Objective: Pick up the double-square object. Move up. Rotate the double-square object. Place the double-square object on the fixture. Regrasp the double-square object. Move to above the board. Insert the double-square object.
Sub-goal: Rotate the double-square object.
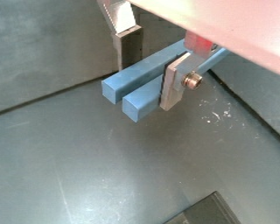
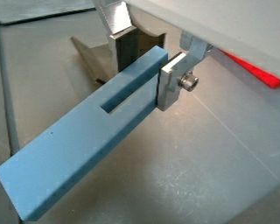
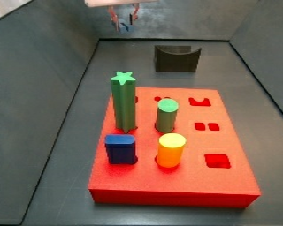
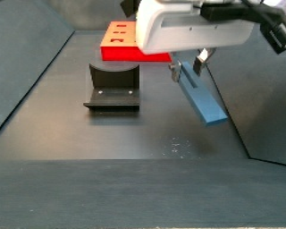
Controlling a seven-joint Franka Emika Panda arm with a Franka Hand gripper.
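My gripper (image 4: 188, 63) is shut on one end of the double-square object (image 4: 200, 97), a long slim grey-blue bar with a slot. It holds the bar tilted above the grey floor, to the right of the fixture (image 4: 111, 87). Both wrist views show the bar (image 1: 140, 87) (image 2: 84, 144) between the silver fingers (image 1: 174, 80) (image 2: 173, 80). The gripper (image 3: 123, 18) is high at the far end of the bin, above and left of the fixture (image 3: 176, 58). The red board (image 3: 226, 181) lies nearer and also shows in a side view (image 4: 115, 52).
On the board stand a green star post (image 3: 123, 101), a green cylinder (image 3: 166, 115), a dark-blue block (image 3: 120, 148) and an orange-yellow cylinder (image 3: 170, 150). Grey sloping walls enclose the floor. A red corner of the board (image 2: 257, 72) shows in a wrist view.
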